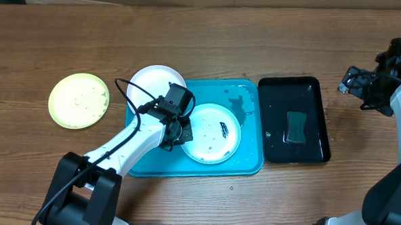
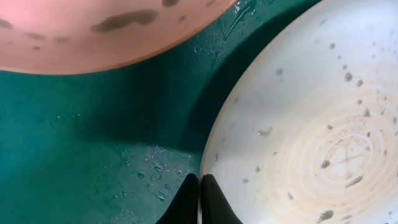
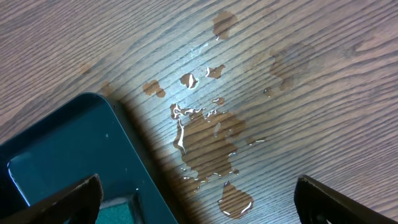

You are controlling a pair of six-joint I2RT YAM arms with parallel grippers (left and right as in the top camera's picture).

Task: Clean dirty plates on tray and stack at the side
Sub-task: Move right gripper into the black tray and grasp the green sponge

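Observation:
The turquoise tray [image 1: 247, 163] holds the pale-blue-rimmed plate [image 1: 216, 135], which bears small dark smears. My left gripper [image 1: 175, 133] is shut on that plate's left rim; in the left wrist view the fingers [image 2: 199, 198] pinch the edge of the wet plate [image 2: 305, 118] over the tray floor [image 2: 87, 137]. The all-white plate [image 1: 156, 80] overlaps the tray's far left corner, and its upper face shows in the left wrist view [image 2: 93, 31]. The yellow-green-rimmed plate [image 1: 79, 100] lies on the table to the left. My right gripper [image 1: 356, 84] is open and empty [image 3: 199, 205].
A glossy black tray [image 1: 296, 96] with a green sponge [image 1: 296, 127] stands right of the turquoise tray; its corner shows in the right wrist view [image 3: 56, 149]. A water puddle [image 3: 208, 140] lies on the wooden table beside it.

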